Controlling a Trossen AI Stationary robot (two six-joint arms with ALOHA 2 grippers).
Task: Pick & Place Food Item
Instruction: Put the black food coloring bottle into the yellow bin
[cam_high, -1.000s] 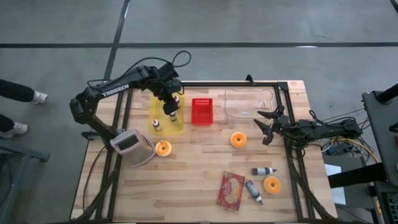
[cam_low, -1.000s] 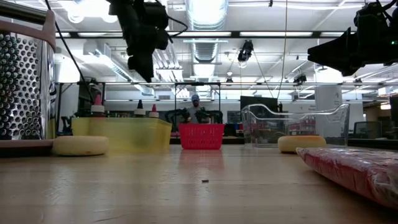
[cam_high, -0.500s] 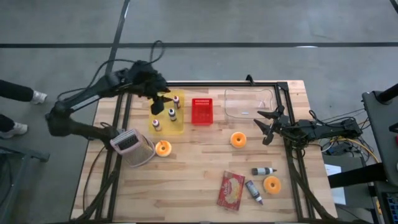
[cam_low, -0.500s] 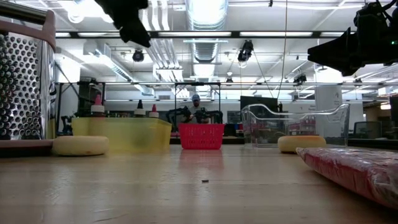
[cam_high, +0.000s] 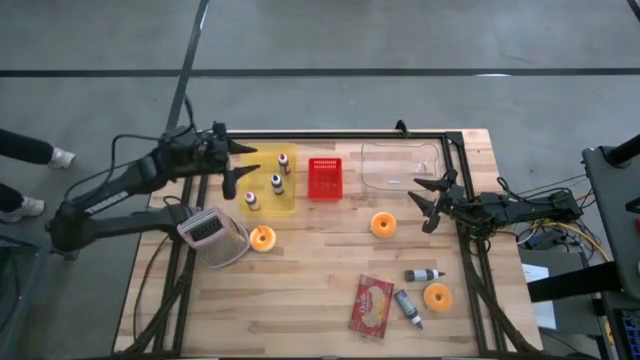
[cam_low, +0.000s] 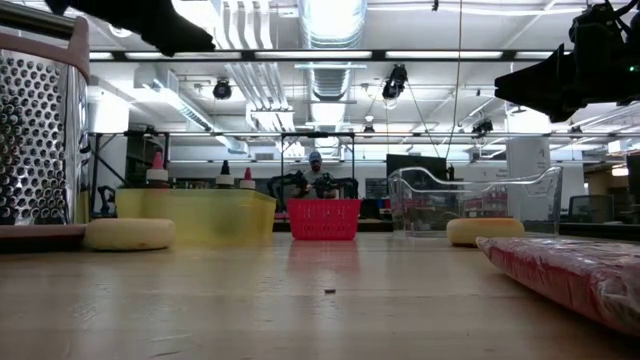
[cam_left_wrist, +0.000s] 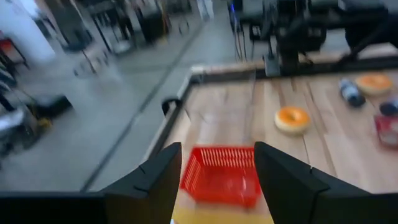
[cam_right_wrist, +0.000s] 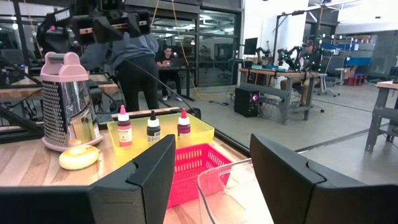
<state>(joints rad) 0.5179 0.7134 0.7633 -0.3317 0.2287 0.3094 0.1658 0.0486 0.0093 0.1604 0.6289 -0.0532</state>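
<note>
The wooden table (cam_high: 320, 290) carries everything. The left gripper (cam_high: 233, 165) hangs just off the yellow bin (cam_high: 292, 203), fingers partly open and empty — three small bottles (cam_high: 277, 183) stand beyond its tips. The right gripper (cam_high: 432, 203), fingers apart and holding nothing, waits beside the clear tub (cam_high: 400, 181); the nearest orange food item (cam_high: 383, 224) lies just past its fingertips.

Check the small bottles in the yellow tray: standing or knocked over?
Standing. The three small bottles sit upright, caps up, side by side inside the translucent yellow plastic tray in the right wrist view.
</note>
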